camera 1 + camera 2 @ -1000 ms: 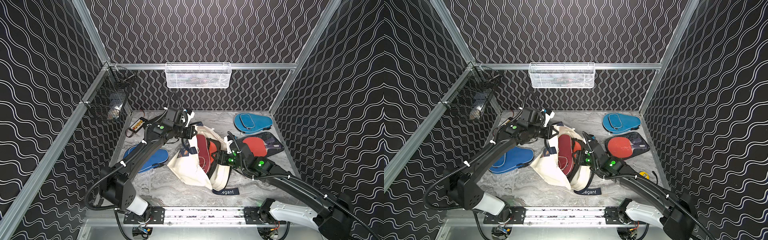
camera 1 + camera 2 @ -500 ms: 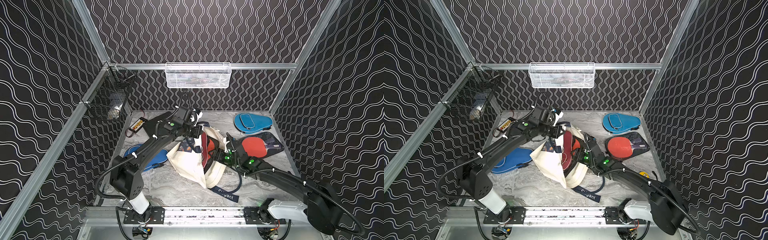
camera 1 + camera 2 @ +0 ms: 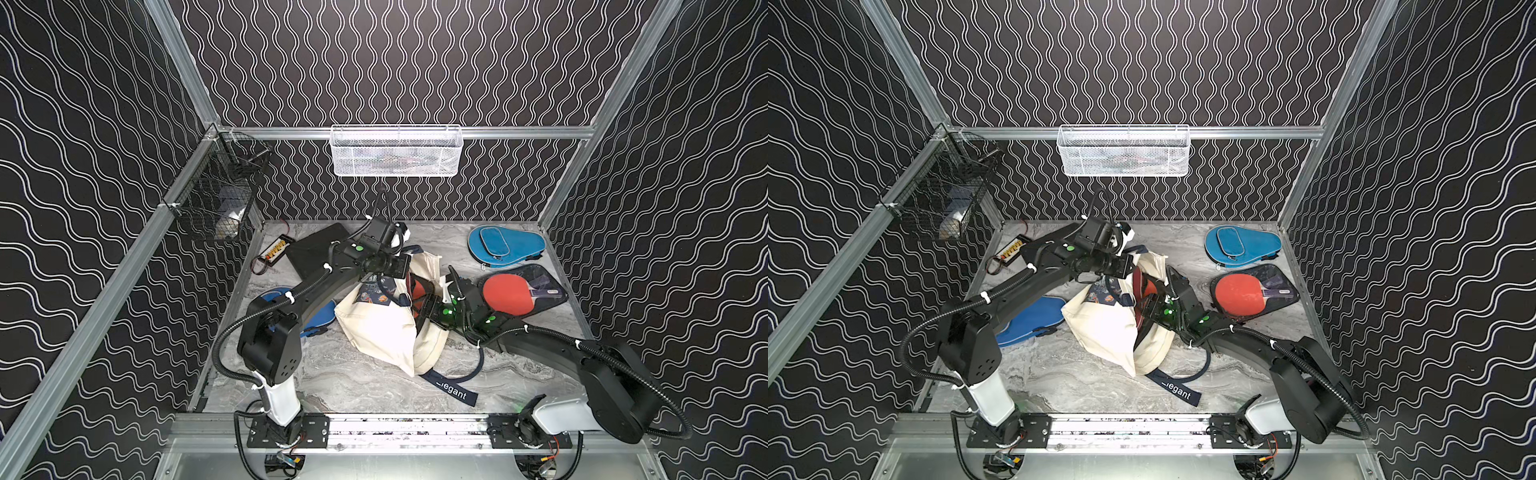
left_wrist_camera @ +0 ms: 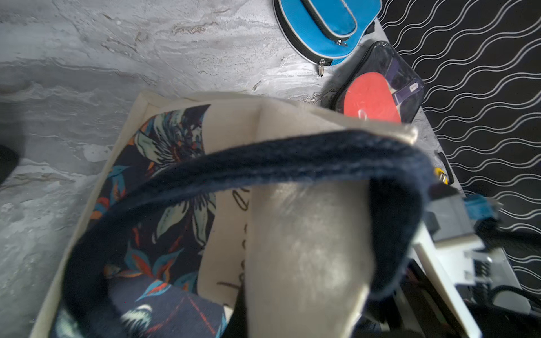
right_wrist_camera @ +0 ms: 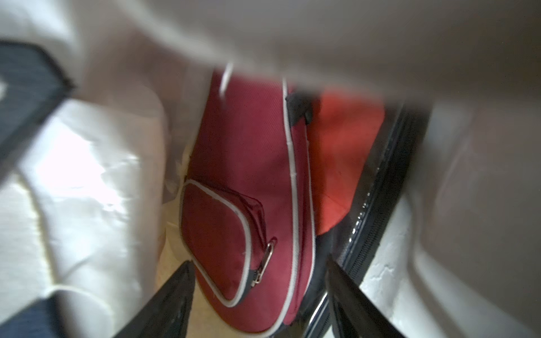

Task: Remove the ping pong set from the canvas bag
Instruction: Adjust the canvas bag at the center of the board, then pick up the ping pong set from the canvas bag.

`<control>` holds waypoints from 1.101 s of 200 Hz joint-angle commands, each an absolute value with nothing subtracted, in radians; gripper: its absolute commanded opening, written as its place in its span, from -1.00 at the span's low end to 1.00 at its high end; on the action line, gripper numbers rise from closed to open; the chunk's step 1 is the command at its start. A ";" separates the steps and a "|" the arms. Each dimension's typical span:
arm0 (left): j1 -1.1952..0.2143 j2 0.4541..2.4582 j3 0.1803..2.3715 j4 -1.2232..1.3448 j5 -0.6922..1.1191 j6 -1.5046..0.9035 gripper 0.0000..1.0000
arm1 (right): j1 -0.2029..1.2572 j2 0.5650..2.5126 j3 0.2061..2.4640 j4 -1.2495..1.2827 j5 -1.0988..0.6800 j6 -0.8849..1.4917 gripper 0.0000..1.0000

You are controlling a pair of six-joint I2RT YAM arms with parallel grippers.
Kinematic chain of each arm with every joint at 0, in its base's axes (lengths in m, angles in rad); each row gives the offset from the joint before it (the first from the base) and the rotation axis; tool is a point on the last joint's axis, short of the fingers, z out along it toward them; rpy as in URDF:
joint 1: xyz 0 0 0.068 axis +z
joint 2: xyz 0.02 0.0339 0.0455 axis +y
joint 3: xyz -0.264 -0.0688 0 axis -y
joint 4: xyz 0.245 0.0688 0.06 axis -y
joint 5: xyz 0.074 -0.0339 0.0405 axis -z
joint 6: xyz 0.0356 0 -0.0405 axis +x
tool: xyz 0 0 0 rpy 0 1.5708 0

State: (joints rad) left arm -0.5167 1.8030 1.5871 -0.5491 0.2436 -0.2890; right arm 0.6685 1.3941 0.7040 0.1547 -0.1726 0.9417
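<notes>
Both sides busy at the canvas bag [image 3: 374, 328]: left gripper [image 3: 401, 266] clamped shut on the cream rim at 12 o'clock; right gripper [image 5: 260, 304] inside, fingers [image 5: 172, 304] spread wide astride the red case [image 5: 243, 164].

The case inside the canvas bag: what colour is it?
The case is dark red with white piping; right wrist view.
</notes>
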 commanded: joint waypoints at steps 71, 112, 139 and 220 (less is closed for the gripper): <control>-0.519 1.886 1.682 -0.635 0.188 -0.321 -1.00 | 0.775 1.197 0.680 0.058 0.059 0.895 0.39; -0.518 1.874 1.694 -0.647 0.197 -0.314 -1.00 | 0.803 1.277 0.707 0.048 0.025 0.906 0.40; -0.519 1.843 1.680 -0.644 0.198 -0.306 -1.00 | 0.799 1.305 0.707 0.064 0.008 0.922 0.41; -0.519 1.794 1.719 -0.684 0.228 -0.288 -1.00 | 0.756 1.414 0.722 0.172 -0.114 0.990 0.43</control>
